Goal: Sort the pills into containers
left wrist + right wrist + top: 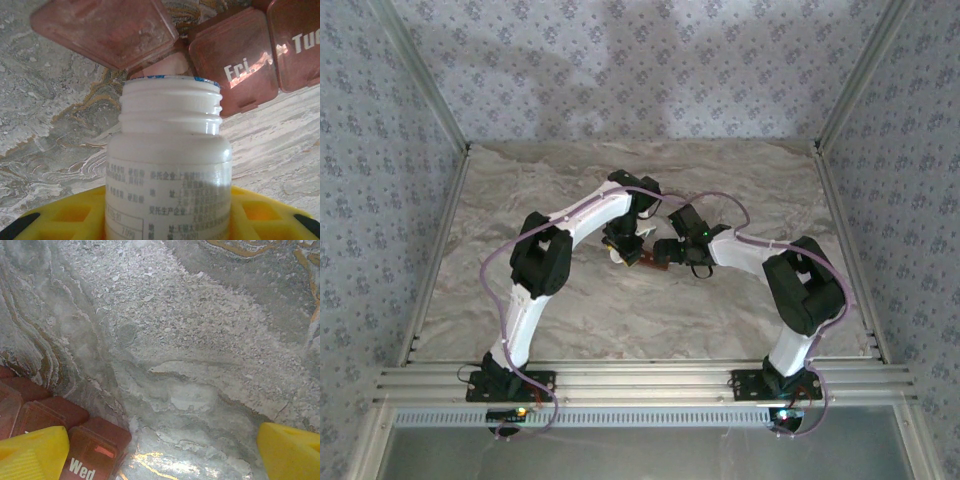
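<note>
Left fingers (60, 216), yellow, are clamped on a small white plastic bottle (169, 165), its uncapped mouth pointing out past the fingertips. Just beyond that mouth lies the dark red-brown strip of square pill containers (235, 70), with the Fri and Tue lids down and another lid (105, 30) looking lifted. Right fingers (35, 452) are spread wide over the marbled bench (190, 340) with nothing between them, and the Wed compartment (92, 455) sits just beside one fingertip.
</note>
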Controlling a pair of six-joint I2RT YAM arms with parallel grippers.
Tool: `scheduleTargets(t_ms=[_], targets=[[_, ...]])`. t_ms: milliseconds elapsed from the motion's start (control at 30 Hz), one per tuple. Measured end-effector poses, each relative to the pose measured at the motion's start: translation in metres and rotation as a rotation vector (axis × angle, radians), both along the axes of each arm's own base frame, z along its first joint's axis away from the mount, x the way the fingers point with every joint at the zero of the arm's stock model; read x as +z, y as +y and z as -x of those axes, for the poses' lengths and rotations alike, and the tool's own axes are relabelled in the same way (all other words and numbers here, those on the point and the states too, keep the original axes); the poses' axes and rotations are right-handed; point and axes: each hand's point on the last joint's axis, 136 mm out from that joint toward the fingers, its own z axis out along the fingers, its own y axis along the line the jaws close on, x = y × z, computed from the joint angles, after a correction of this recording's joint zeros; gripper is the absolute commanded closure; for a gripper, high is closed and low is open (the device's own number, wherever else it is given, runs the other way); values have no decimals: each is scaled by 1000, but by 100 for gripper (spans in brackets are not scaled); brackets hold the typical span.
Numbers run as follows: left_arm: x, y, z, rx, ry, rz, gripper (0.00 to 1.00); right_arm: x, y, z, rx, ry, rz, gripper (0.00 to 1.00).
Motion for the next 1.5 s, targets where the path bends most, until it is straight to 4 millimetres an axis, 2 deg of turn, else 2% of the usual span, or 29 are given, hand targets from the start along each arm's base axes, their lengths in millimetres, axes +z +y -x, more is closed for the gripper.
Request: scheduleTargets(t_ms=[1500], targets=[[-4,7,4,35,-102,123,100,0,0,0,-6,5,-7,2]])
